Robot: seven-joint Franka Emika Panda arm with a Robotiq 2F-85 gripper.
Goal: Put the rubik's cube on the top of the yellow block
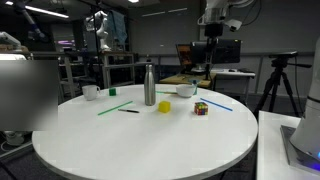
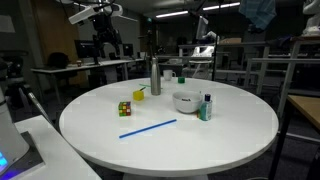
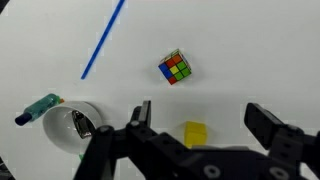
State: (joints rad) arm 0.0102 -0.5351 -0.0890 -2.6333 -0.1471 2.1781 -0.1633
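Note:
The rubik's cube sits on the round white table, a short way from the yellow block; the two are apart. Both also show in an exterior view, the cube and the block. In the wrist view my gripper is open and empty, high above the table. The yellow block lies between its fingers in the picture, and the cube lies beyond the fingertips.
A steel bottle stands next to the yellow block. A white bowl, a small teal bottle and a blue straw lie nearby. A white cup, a green block and a green straw are further off.

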